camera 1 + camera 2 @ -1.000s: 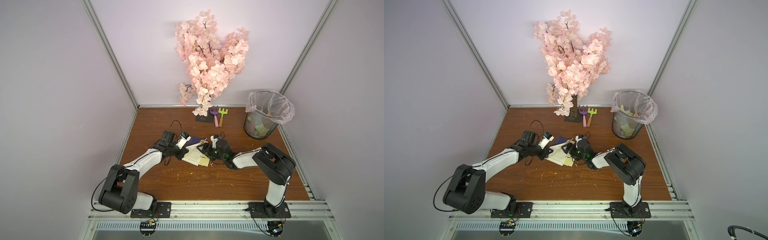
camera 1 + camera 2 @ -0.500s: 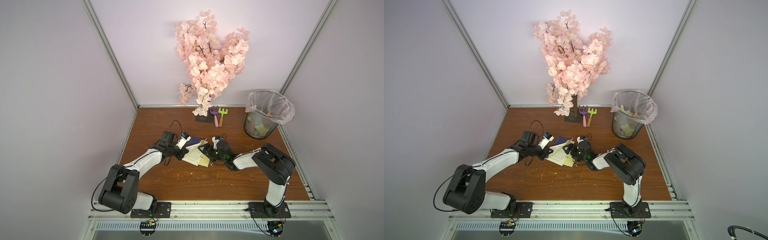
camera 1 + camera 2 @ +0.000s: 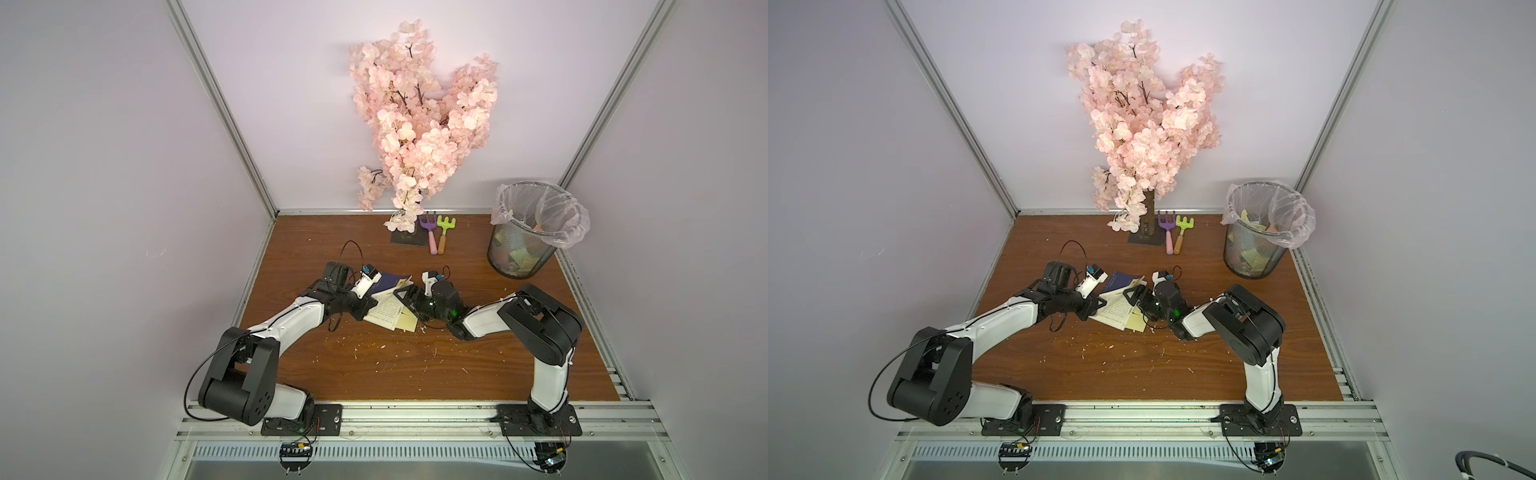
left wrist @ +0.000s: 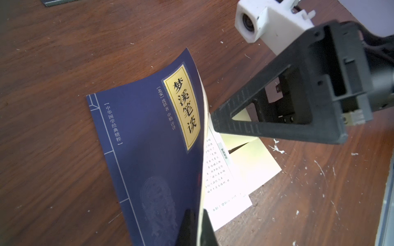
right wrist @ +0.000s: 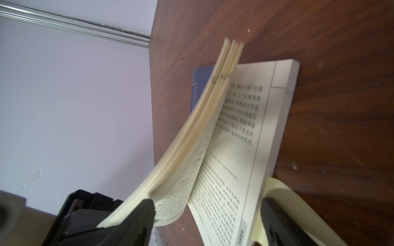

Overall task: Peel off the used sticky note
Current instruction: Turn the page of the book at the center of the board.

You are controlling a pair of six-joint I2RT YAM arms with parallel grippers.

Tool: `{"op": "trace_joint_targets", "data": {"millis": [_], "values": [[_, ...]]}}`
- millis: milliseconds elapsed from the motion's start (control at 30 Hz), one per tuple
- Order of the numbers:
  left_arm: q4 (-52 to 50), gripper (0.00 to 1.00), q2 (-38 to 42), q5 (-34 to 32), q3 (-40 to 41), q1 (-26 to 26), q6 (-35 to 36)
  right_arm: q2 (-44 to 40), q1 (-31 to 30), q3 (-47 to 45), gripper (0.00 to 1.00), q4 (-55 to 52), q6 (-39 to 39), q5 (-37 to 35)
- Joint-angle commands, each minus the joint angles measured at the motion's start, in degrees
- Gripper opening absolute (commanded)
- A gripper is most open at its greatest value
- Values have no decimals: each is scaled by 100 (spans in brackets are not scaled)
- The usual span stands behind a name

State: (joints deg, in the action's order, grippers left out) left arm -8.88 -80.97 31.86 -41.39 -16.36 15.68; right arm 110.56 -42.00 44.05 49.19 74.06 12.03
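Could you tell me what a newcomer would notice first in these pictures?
The pink blossom tree at the back of the wooden table draws the eye first, with a lined mesh wastebasket in the back right corner. In the middle, the left claw is shut on the lifted cover and pages of a blue book, while the right claw stands open at a yellow sticky note jutting from a page.
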Motion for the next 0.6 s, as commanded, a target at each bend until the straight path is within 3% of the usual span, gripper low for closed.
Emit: {"op": "trace_joint_targets", "data": {"millis": [0, 567], "values": [[-61, 1, -63, 146, 93, -47, -6, 138, -36, 158, 81, 248, 196, 187], [-72, 1, -181, 217, 96, -49, 14, 341, -20, 518, 84, 339, 398, 351]]}}
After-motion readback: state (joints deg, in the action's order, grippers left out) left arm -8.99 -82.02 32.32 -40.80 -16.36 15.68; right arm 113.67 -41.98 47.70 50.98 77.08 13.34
